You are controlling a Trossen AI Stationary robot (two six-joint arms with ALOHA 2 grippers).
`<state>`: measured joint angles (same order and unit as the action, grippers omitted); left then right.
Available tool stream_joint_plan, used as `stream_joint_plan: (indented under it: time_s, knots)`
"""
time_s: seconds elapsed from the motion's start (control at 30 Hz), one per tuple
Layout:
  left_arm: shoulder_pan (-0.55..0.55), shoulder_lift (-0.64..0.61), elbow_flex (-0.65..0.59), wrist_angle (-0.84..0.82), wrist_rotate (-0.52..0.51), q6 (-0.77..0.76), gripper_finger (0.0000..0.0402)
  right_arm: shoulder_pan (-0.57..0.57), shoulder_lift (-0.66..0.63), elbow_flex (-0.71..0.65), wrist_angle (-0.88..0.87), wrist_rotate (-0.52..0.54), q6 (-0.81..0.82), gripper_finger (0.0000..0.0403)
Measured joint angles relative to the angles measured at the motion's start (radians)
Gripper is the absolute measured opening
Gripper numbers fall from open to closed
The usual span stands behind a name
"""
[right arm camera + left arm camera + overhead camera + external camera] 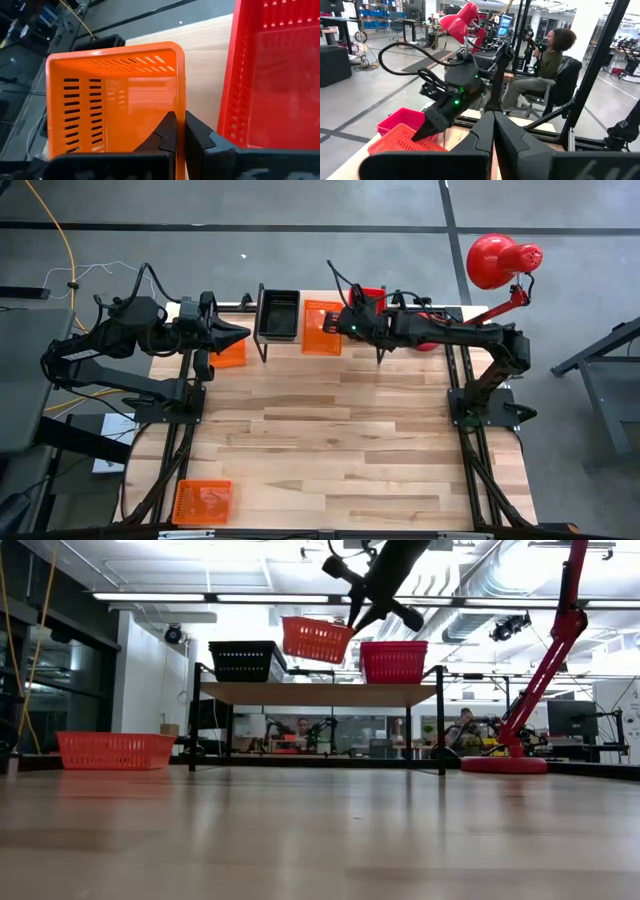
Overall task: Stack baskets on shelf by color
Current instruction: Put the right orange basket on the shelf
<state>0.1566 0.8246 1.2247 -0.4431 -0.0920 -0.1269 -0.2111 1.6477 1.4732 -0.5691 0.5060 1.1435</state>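
Progress: shelf (320, 693) carries black basket (246, 660) at one end, red basket (393, 661) at other. Middle slot not yet filled. Orange basket (318, 638) hangs tilted above it, pinched at rim by my right tool (180, 131), fingers clamped on wall. Left on table (340, 440): orange basket at near corner (203, 502), another orange basket beside shelf (115, 749). Judged under halfway. Right arm stretched over shelf. Left tool (237, 333) waits beside shelf's black-basket end, fingers pressed together, holding nothing.
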Motion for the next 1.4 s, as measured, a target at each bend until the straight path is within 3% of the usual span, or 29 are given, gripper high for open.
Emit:
stream_joint_plan:
  time_s: [0.47, 0.9, 1.1, 1.4]
  knots:
    - [0.0, 0.0, 0.0, 0.055, 0.002, 0.0, 0.0, -0.053, 0.002, 0.001, 0.005, -0.048, -0.045, 0.0005]
    - [0.0, 0.0, 0.0, 0.053, 0.002, -0.001, 0.0, -0.09, 0.002, 0.0, 0.084, -0.01, -0.025, 0.0142]
    - [0.0, 0.0, 0.0, 0.051, 0.002, -0.001, 0.0, -0.099, -0.005, 0.0, 0.192, 0.011, -0.102, 0.0155]
    - [0.0, -0.005, 0.0, 0.051, 0.002, -0.026, 0.0, -0.077, -0.099, -0.001, 0.208, -0.074, -0.296, 0.0156]
